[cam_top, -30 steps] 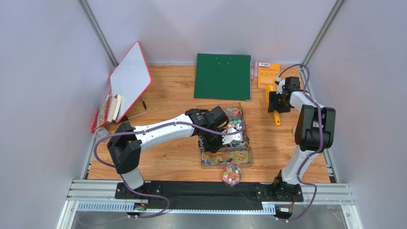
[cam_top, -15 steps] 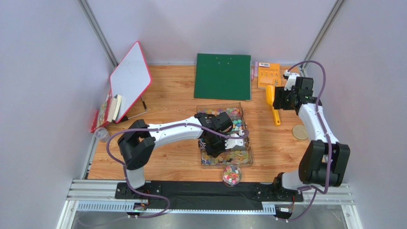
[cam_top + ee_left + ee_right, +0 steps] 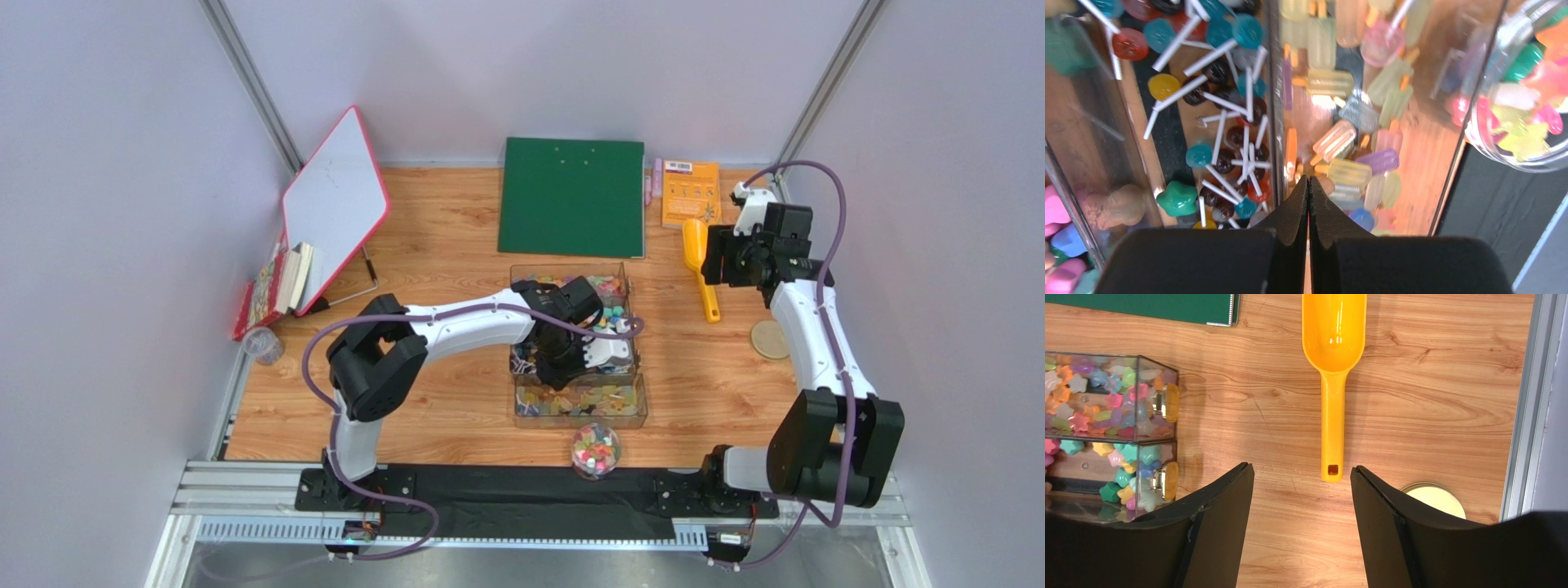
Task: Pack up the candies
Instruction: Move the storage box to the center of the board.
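The left arm (image 3: pixel 466 327) reaches right, elbow bent; the left gripper (image 3: pixel 1308 185), pinched closed and empty, points down into the clear plastic compartment box (image 3: pixel 570 268) holding the tiny bright candies (image 3: pixel 1091 398). The right arm (image 3: pixel 812 331) stretches far, and the right gripper (image 3: pixel 1301 470) is spread wide above the yellow plastic scoop (image 3: pixel 1332 367).

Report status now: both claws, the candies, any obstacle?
Left claw shut over the clear box. Right claw open near the yellow scoop, not touching. Candies inside box compartments. No obstacle seen.

One scoop (image 3: pixel 1333 367), one jar (image 3: pixel 577 448), one lid (image 3: pixel 770 339), one four-compartment box (image 3: pixel 516 417), one green board (image 3: pixel 570 196), candies (image 3: pixel 1080 422) beyond counting.
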You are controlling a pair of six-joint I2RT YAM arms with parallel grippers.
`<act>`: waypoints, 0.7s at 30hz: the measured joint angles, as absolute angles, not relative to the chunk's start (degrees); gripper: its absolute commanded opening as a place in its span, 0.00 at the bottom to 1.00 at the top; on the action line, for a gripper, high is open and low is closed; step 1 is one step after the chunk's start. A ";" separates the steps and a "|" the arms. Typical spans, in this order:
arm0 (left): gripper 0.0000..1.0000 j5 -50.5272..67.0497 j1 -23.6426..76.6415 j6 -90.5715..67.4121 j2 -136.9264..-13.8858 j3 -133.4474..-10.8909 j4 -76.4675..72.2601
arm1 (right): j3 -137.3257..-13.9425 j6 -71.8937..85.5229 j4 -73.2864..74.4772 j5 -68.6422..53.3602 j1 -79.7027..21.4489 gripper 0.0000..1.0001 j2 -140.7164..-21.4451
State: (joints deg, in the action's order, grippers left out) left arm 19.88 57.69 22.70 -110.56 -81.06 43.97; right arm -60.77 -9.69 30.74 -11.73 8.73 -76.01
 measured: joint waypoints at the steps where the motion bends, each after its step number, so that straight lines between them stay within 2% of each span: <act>1: 0.00 20.10 57.23 22.70 -111.33 -82.00 44.03 | -60.77 -9.72 30.70 -11.84 8.78 0.64 -76.01; 14: 0.00 20.27 51.92 23.57 -117.67 -90.74 44.82 | -60.82 -10.20 30.68 -12.56 8.80 0.64 -78.98; 17: 0.23 21.02 51.90 23.73 -117.64 -90.85 45.17 | -60.82 -10.98 30.68 -12.49 8.97 0.68 -78.98; 18: 0.38 21.39 51.86 23.90 -117.62 -90.87 45.25 | -60.82 -11.20 30.68 -12.47 9.21 0.72 -78.98; 19: 0.42 21.91 51.79 23.88 -117.32 -90.87 45.50 | -60.82 -11.42 30.70 -12.34 9.58 0.81 -78.96; 20: 0.46 22.28 51.77 23.83 -116.90 -90.83 45.78 | -60.82 -11.81 30.70 -12.32 10.28 0.85 -78.94; 21: 0.55 22.61 51.79 23.55 -115.96 -90.78 46.41 | -60.80 -12.08 30.76 -12.34 11.14 0.86 -78.83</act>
State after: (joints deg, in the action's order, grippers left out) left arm 22.61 51.79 23.55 -115.96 -90.78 46.41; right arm -60.80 -12.08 30.76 -12.34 11.14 -78.83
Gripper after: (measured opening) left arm 0.393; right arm 0.774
